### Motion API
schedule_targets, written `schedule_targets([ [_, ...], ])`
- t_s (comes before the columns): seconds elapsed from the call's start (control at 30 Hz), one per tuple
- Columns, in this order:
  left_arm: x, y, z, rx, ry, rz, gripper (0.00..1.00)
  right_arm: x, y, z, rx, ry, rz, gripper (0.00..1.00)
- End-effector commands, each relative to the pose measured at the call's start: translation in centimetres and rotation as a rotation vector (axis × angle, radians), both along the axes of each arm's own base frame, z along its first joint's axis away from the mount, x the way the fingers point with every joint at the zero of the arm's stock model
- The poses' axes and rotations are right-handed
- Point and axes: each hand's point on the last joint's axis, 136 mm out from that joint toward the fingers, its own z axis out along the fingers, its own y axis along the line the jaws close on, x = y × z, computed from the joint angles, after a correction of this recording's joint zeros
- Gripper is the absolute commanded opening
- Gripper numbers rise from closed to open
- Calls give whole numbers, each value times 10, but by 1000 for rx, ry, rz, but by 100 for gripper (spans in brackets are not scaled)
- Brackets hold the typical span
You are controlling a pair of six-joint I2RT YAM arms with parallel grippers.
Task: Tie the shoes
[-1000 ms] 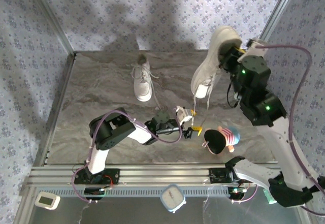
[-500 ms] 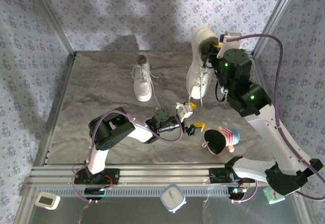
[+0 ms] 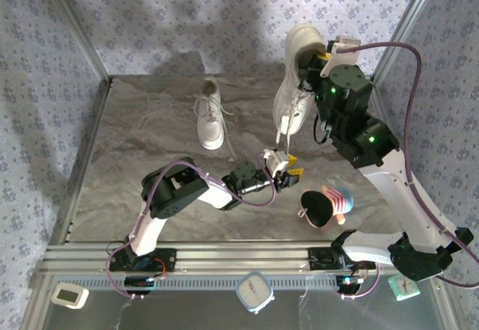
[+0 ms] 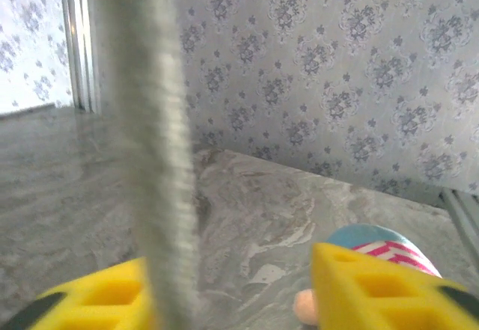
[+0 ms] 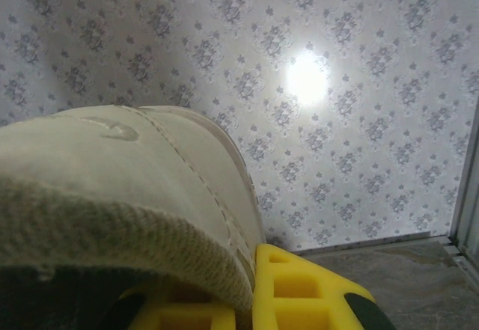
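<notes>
Top external: the right end effector (image 3: 317, 63) is clenched on the heel collar of the raised shoe (image 3: 293, 90). That shoe hangs toe-down in the upper right of the frame, off the surface (image 3: 142, 165). Its lace (image 3: 283, 137) dangles to the left end effector (image 3: 287, 167) just below centre. The second shoe (image 3: 210, 120) lies flat left of centre, well apart. A plush toy (image 3: 327, 203) sits just below and right of the left end effector, near enough that a swing that way could knock it.

Left wrist: the lace is a blurred vertical strip between the yellow pads (image 4: 367, 289). It runs close against the pad at lower left, with a wide gap to the other. The end effector is released and is not pinching the lace. The risk, I judge, is that the free-hanging, off-centre lace sways out of the gap before the pads meet. The toy's striped top shows just behind the lower-right pad.

Right wrist: the shoe's collar is pinched between yellow pads at the bottom of the frame. Held by that edge alone, the shoe could twist or slip if the lace is pulled hard.
</notes>
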Motion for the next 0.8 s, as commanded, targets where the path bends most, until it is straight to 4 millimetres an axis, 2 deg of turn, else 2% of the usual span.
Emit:
schedule_targets([
  [0.0, -4, 5, 20, -68, -32, 9, 23, -21, -26, 50, 108, -139, -58, 0],
  [0.1, -6, 11, 23, -65, -40, 21, 10, -22, -31, 49, 104, -135, -76, 0],
  [0.23, -16, 29, 27, -44, -65, 26, 0, -22, -42, 42, 74, -119, -126, 0],
  [0.37, -27, 59, 31, 45, -61, 55, 0, -19, -45, 29, 31, -80, -142, 0],
  [0.53, -43, 85, 33, 286, 29, 45, 0, -15, -29, 8, 2, 8, -89, 0],
  [0.63, -54, 106, 43, 372, 92, 40, 0, -11, -20, -11, 6, 101, -67, 0],
  [0.77, -62, 138, 47, 513, 230, 60, 0, -6, -3, -53, 0, 264, -28, 0],
])
